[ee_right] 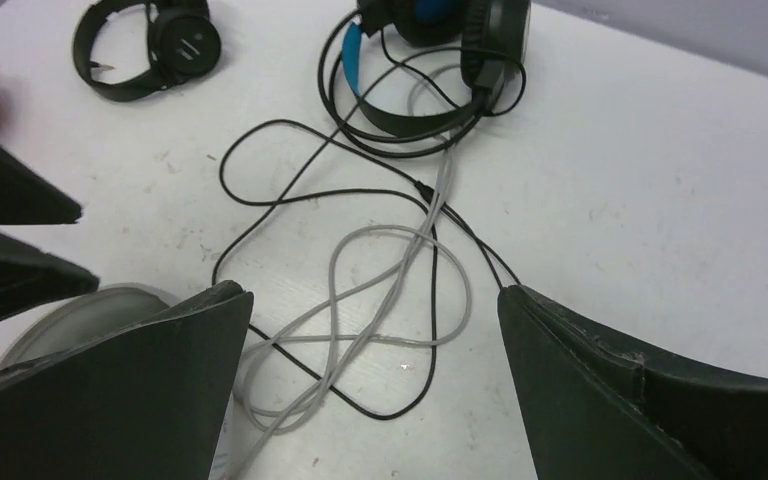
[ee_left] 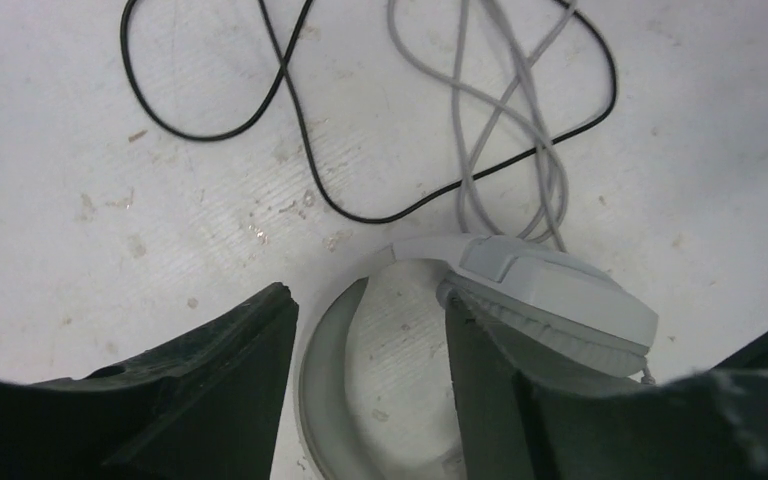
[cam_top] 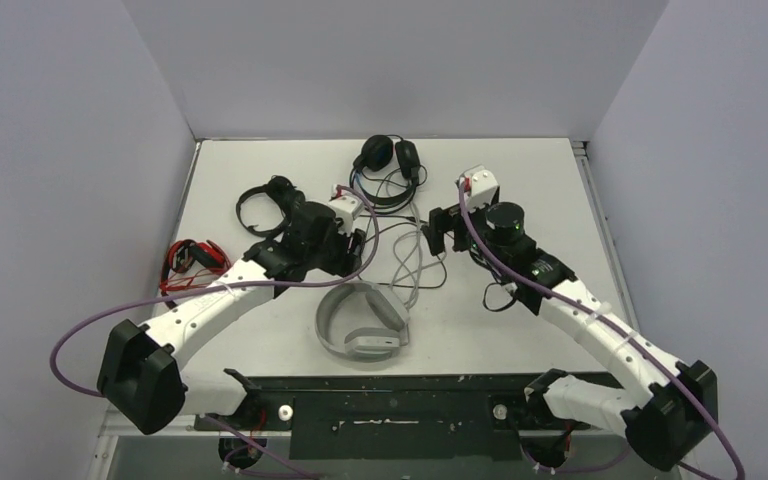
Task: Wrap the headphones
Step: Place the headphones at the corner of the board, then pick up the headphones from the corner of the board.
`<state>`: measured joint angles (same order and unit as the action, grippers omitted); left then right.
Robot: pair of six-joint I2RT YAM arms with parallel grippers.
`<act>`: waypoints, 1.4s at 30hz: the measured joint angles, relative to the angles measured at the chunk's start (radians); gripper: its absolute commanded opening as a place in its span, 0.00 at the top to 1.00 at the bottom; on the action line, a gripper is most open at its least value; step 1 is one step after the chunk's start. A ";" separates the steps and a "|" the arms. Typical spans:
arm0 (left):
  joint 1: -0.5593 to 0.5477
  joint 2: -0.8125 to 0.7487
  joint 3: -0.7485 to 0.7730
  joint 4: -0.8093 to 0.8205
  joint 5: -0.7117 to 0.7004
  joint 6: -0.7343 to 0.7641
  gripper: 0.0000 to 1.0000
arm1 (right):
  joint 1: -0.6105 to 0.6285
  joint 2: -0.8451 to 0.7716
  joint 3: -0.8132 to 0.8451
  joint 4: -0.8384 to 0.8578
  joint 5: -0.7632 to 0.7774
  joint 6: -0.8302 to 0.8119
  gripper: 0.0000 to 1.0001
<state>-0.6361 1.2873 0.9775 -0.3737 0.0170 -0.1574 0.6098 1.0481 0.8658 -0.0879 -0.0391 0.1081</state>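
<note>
The white-grey headphones [cam_top: 360, 325] lie flat near the front centre, with their ear cup [ee_left: 550, 300] beside my left gripper's right finger. Their grey cable [cam_top: 410, 265] [ee_right: 390, 280] loops loosely on the table, tangled with a thin black cable [ee_right: 260, 170] [ee_left: 290, 100]. My left gripper [cam_top: 360, 245] [ee_left: 370, 305] hangs open over the grey headband and holds nothing. My right gripper [cam_top: 440, 230] [ee_right: 372, 292] stands wide open above the cable loops. The black-and-blue headphones [cam_top: 385, 160] [ee_right: 430, 60] sit at the back.
A small black headset [cam_top: 260, 205] [ee_right: 150, 45] lies at the back left. A red-and-black headset [cam_top: 195, 260] sits by the table's left edge. The two grippers face each other closely over the tangled cables.
</note>
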 measured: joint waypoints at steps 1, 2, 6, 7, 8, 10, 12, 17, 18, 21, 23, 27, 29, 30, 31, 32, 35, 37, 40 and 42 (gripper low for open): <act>0.000 0.007 0.000 -0.019 -0.020 -0.012 0.35 | -0.023 0.032 0.016 -0.008 -0.006 0.014 0.00; -0.001 0.014 0.000 -0.037 -0.037 -0.023 0.26 | -0.038 0.063 0.028 -0.017 -0.012 0.027 0.00; -0.003 0.028 -0.013 -0.128 -0.124 -0.102 0.03 | -0.055 0.157 0.041 -0.045 -0.031 0.063 0.00; -0.005 0.026 -0.024 -0.146 -0.145 -0.129 0.03 | -0.060 0.175 0.042 -0.048 -0.037 0.070 0.00; -0.007 0.025 -0.039 -0.163 -0.162 -0.153 0.03 | -0.064 0.192 0.042 -0.048 -0.045 0.076 0.00; -0.016 0.024 -0.070 -0.200 -0.190 -0.197 0.02 | -0.068 0.211 0.042 -0.048 -0.057 0.086 0.00; -0.029 0.024 -0.097 -0.226 -0.207 -0.229 0.03 | -0.074 0.225 0.042 -0.044 -0.072 0.092 0.00; -0.072 0.055 -0.139 -0.257 -0.240 -0.294 0.13 | -0.086 0.247 0.042 -0.022 -0.093 0.101 0.00; -0.082 0.069 -0.144 -0.254 -0.248 -0.306 0.16 | -0.087 0.251 0.042 -0.017 -0.095 0.105 0.00; -0.111 0.113 -0.163 -0.248 -0.277 -0.336 0.28 | -0.092 0.268 0.042 -0.001 -0.095 0.126 0.01; -0.126 0.140 -0.179 -0.243 -0.303 -0.356 0.35 | -0.100 0.291 0.045 0.008 -0.086 0.149 0.00; -0.131 0.192 -0.186 -0.241 -0.357 -0.394 0.44 | -0.114 0.396 0.099 0.002 -0.029 0.191 0.00; -0.131 0.204 -0.181 -0.234 -0.377 -0.415 0.57 | -0.119 0.475 0.149 0.005 0.013 0.204 0.00; -0.131 0.211 -0.178 -0.231 -0.386 -0.421 0.64 | -0.121 0.512 0.172 0.008 0.033 0.211 0.00; -0.131 0.216 -0.174 -0.228 -0.397 -0.429 0.75 | -0.124 0.551 0.196 0.015 0.051 0.219 0.00; -0.133 0.221 -0.173 -0.224 -0.410 -0.436 0.82 | -0.130 0.591 0.220 0.028 0.067 0.227 0.00; -0.139 0.225 -0.171 -0.233 -0.452 -0.437 0.94 | -0.146 0.724 0.330 0.039 0.114 0.278 0.00; -0.154 0.217 -0.158 -0.256 -0.473 -0.432 0.98 | -0.164 0.845 0.446 0.055 0.150 0.320 0.00; -0.210 0.171 -0.114 -0.299 -0.535 -0.419 0.99 | -0.180 0.972 0.565 0.089 0.177 0.377 0.00; -0.264 0.129 -0.077 -0.328 -0.590 -0.402 0.99 | -0.189 1.043 0.624 0.101 0.200 0.425 0.01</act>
<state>-0.9001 1.4158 0.9001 -0.7013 -0.5732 -0.5594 0.4210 2.0911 1.4899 0.0132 0.1612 0.5335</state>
